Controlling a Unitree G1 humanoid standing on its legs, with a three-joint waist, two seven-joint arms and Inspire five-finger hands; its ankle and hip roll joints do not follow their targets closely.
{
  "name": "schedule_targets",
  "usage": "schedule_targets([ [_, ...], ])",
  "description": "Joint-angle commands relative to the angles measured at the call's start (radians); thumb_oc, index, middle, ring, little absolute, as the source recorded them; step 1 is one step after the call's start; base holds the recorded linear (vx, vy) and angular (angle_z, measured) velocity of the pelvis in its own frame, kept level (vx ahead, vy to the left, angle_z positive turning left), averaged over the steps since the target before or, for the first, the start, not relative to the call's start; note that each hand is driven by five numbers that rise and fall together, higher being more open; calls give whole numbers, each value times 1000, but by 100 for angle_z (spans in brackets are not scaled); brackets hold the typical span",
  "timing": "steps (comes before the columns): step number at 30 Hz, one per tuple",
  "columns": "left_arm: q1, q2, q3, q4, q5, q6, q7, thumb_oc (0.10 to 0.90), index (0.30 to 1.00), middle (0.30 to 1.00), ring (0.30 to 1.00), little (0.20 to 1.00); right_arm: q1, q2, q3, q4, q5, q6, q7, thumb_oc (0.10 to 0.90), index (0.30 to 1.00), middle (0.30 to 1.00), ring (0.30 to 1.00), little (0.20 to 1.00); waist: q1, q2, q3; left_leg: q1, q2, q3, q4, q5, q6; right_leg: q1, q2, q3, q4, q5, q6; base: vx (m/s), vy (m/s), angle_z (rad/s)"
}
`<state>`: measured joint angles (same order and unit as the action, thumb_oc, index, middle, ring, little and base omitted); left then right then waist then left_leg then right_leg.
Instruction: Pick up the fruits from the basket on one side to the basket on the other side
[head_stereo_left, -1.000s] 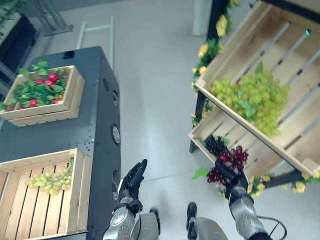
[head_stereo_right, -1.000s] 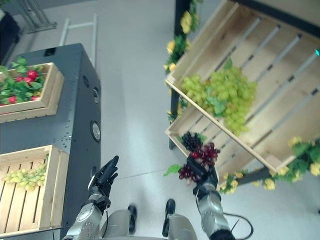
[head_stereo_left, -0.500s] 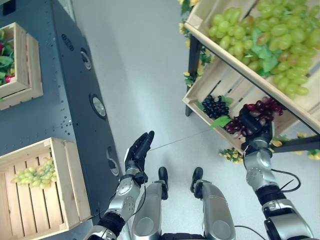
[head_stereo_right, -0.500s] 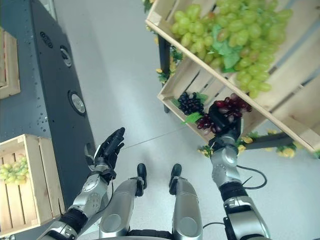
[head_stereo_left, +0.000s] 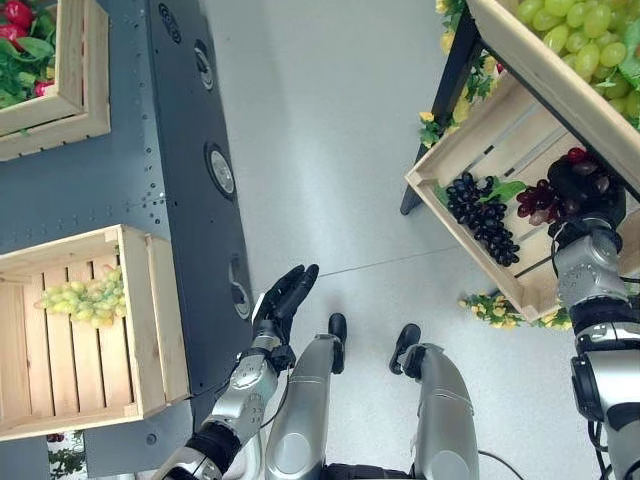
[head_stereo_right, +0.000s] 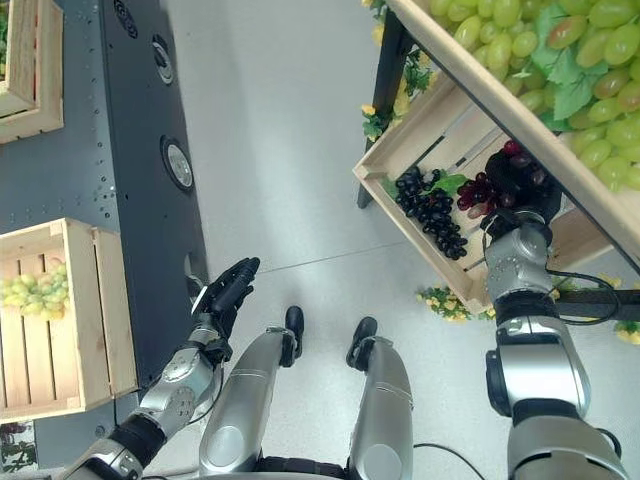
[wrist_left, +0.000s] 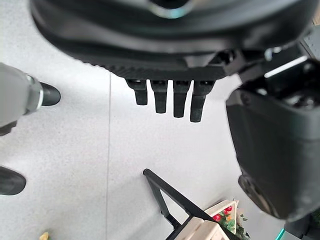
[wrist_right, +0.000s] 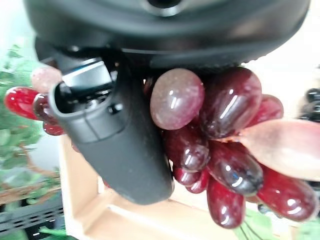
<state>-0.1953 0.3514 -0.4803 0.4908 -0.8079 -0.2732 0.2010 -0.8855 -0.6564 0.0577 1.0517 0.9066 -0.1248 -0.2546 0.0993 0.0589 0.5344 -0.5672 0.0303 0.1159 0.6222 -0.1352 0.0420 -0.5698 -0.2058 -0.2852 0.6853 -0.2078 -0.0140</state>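
My right hand (head_stereo_left: 590, 200) is shut on a bunch of dark red grapes (head_stereo_left: 541, 198), held inside the lower wooden crate (head_stereo_left: 447, 163) of the slanted stand on the right. The right wrist view shows the red grapes (wrist_right: 220, 135) pressed between the thumb (wrist_right: 112, 135) and the palm. A bunch of black grapes (head_stereo_left: 482, 214) lies in the same crate, just left of the hand. My left hand (head_stereo_left: 283, 300) is open with straight fingers (wrist_left: 167, 100), low beside the dark table and holding nothing. A crate (head_stereo_left: 158, 310) on that table holds green grapes (head_stereo_left: 85, 297).
The stand's upper crate (head_stereo_right: 470, 75) holds a large heap of green grapes (head_stereo_right: 540, 50). A second crate (head_stereo_left: 80, 95) with red fruits and leaves sits further back on the dark table (head_stereo_left: 150, 170). Bare grey floor lies between table and stand. Yellow flowers (head_stereo_left: 495, 305) trim the stand.
The camera has shifted. My right hand has carried the red grapes from the lower crate's front corner further in, under the upper crate. The left hand stays open beside the table.
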Motion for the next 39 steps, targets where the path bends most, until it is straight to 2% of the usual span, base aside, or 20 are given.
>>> schedule_targets([
  [1,24,38,-27,-153,-21,-104,2,800,900,900,900,900,-144,-194,75,12,-127,27,-8,800,900,900,900,900,17,26,-14,22,-14,-6,26,-118,-4,62,-18,10,5,-31,7,-14,-9,9],
  [2,24,38,-27,-153,-21,-104,1,800,900,900,900,900,-149,-198,81,18,-127,32,-6,800,900,900,900,900,18,26,-14,22,-15,-6,26,-118,-3,61,-19,9,6,-31,7,-14,-6,6],
  [3,25,45,-29,-154,-23,-104,-7,800,900,900,900,900,-166,-211,107,43,-154,70,-1,800,900,900,900,900,23,26,-14,22,-16,-7,23,-116,-1,59,-23,5,10,-32,6,0,0,0],
  [6,27,49,-31,-152,-25,-105,-15,800,900,900,900,900,-172,-220,124,61,-198,107,9,800,900,900,900,900,25,25,-14,25,-18,-8,20,-115,2,58,-25,4,14,-32,7,0,0,5],
  [8,27,50,-32,-153,-22,-103,-22,800,900,900,900,900,-174,-227,155,90,-222,154,44,800,900,900,900,900,28,22,-14,34,-18,-6,7,-110,6,59,-26,3,11,-29,8,0,0,0],
  [11,22,52,-42,-162,-17,-104,-19,800,900,900,900,900,-174,-231,169,108,-236,185,50,800,900,900,900,900,30,20,-14,42,-18,-3,-7,-107,8,65,-25,0,-2,-22,13,-5,9,6],
  [21,8,46,-62,-159,-3,-94,2,800,900,900,900,900,-140,-205,135,125,-230,192,-34,800,900,900,900,900,21,19,-14,106,-14,8,-55,-99,6,120,-22,3,-48,-8,26,0,0,0],
  [26,11,41,-65,-147,9,-90,-1,800,900,900,900,900,-102,-166,112,117,-224,163,-78,800,900,900,900,900,16,18,-14,181,-10,13,-99,-90,-2,196,-16,6,-107,5,33,12,-15,5],
  [31,3,36,-59,-142,12,-84,-6,800,900,900,900,900,-46,-96,106,51,-206,114,-49,800,900,900,900,900,5,14,-14,260,-5,18,-144,-81,-13,286,-6,4,-179,15,35,2,-5,1],
  [35,-7,19,-44,-131,26,-70,-6,800,900,900,900,900,47,2,102,-49,-180,42,-23,800,900,900,900,900,-8,5,-19,359,-2,21,-213,-67,-20,388,1,8,-255,26,39,48,-4,-2],
  [37,0,11,-31,-127,32,-62,-11,800,900,900,900,900,127,73,98,-123,-168,-17,-19,800,900,900,900,900,-16,0,-47,403,2,23,-263,-55,-24,432,5,7,-301,34,44,89,-6,-4],
  [39,9,1,-22,-126,44,-56,-5,800,900,900,900,900,188,135,113,-208,-157,-46,-55,800,900,900,900,900,-23,-5,-67,431,2,24,-296,-48,-25,458,10,12,-331,39,48,89,-2,-6],
])
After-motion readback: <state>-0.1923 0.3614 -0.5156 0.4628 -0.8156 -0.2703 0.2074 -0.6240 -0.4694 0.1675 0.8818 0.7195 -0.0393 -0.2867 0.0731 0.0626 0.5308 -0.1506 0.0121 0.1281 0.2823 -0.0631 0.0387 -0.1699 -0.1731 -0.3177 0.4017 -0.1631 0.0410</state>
